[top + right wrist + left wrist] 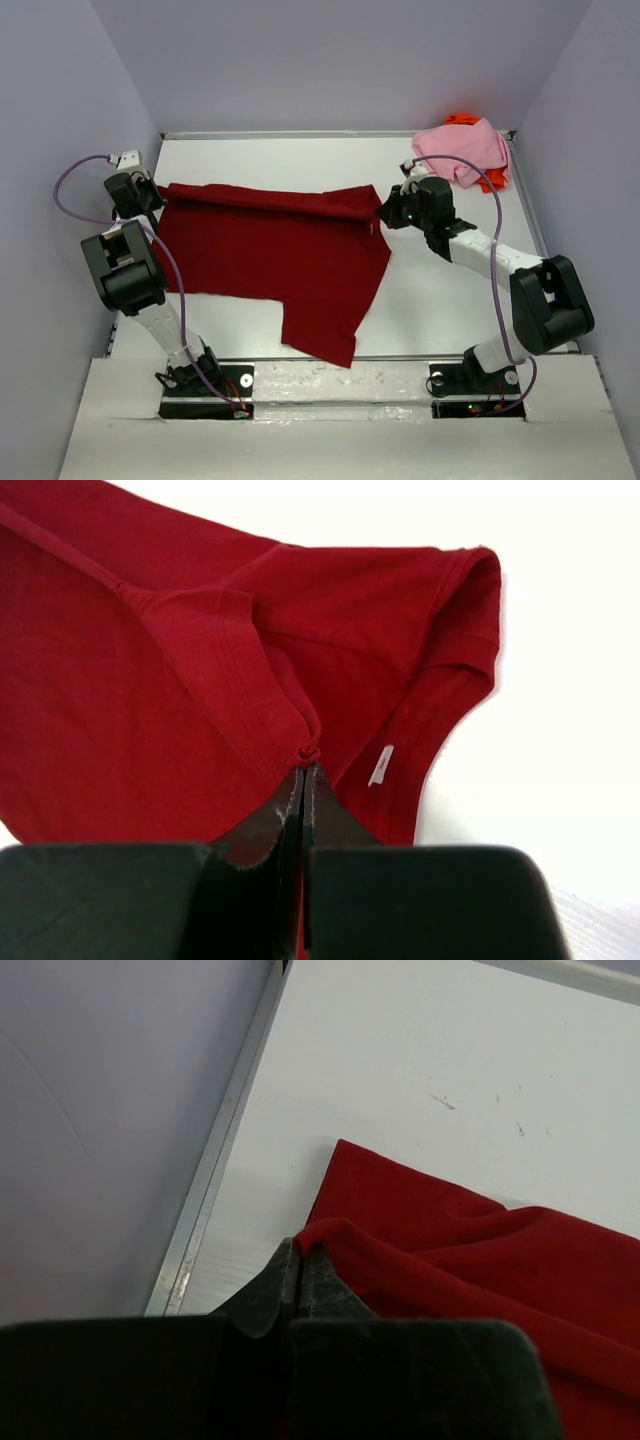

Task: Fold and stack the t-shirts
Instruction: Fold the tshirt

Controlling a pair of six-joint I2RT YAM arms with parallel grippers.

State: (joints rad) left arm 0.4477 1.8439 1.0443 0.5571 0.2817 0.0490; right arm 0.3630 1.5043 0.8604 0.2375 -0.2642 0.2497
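The dark red t-shirt [275,255] lies spread across the middle of the table, its far edge folded over. My left gripper [152,196] is shut on the shirt's far left corner [330,1235]. My right gripper [385,212] is shut on a pinch of the shirt's far right edge [308,752], near the collar and its white label [380,765]. The light pink t-shirt [463,152] lies crumpled at the back right corner, on top of the bright orange t-shirt [462,119], of which only small parts show.
The table's raised metal rim [205,1195] and the left wall run close beside my left gripper. A near flap of the red shirt [325,340] hangs toward the table's front edge.
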